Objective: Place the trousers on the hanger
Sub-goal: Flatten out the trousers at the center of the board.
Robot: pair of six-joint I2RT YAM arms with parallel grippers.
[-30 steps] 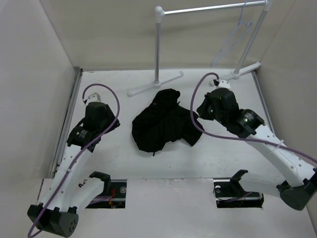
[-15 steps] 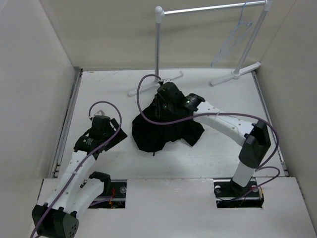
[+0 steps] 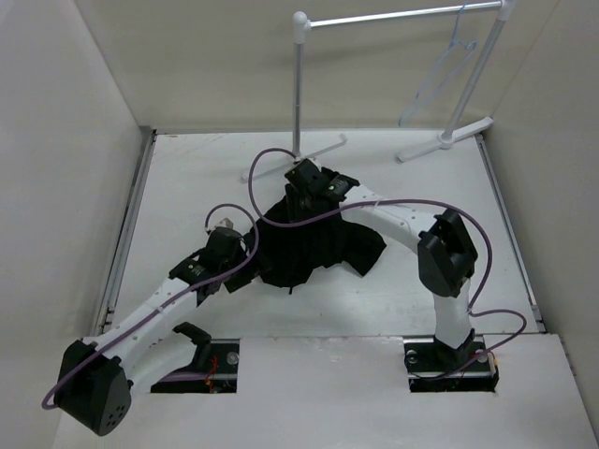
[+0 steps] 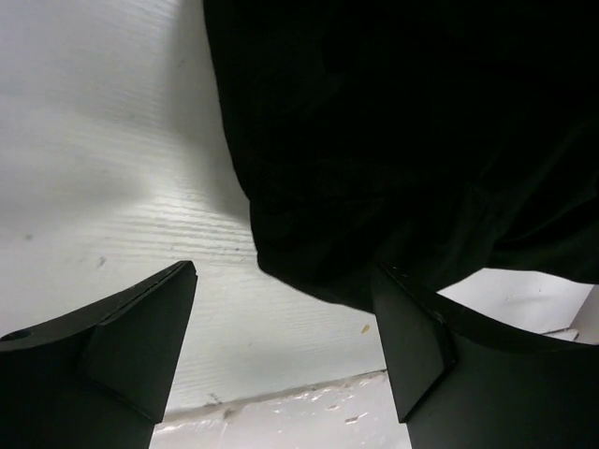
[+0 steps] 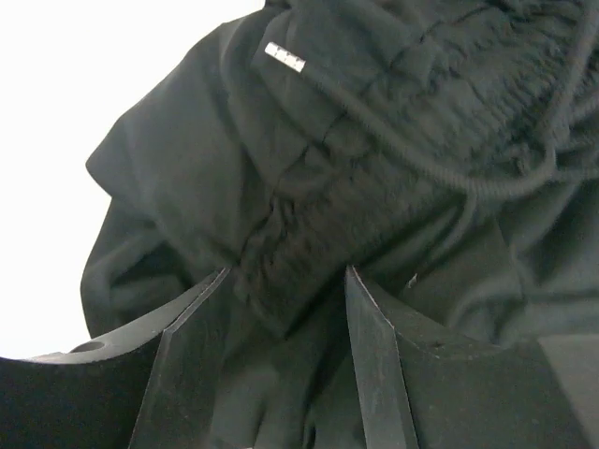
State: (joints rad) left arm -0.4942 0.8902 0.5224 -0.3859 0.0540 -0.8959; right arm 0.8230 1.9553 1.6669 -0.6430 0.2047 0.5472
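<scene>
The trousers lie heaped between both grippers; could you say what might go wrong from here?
The open right gripper straddles the gathered waistband by the drawstring: it may pinch only cord or a wad. The open left gripper sits at the trousers' edge and could catch a loose fold. The hanger hangs far off on the rack; dangling legs might snag.

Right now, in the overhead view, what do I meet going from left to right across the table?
left tool → trousers → hanger. The right tool sits over the trousers, so it has no clear place in the order.
</scene>
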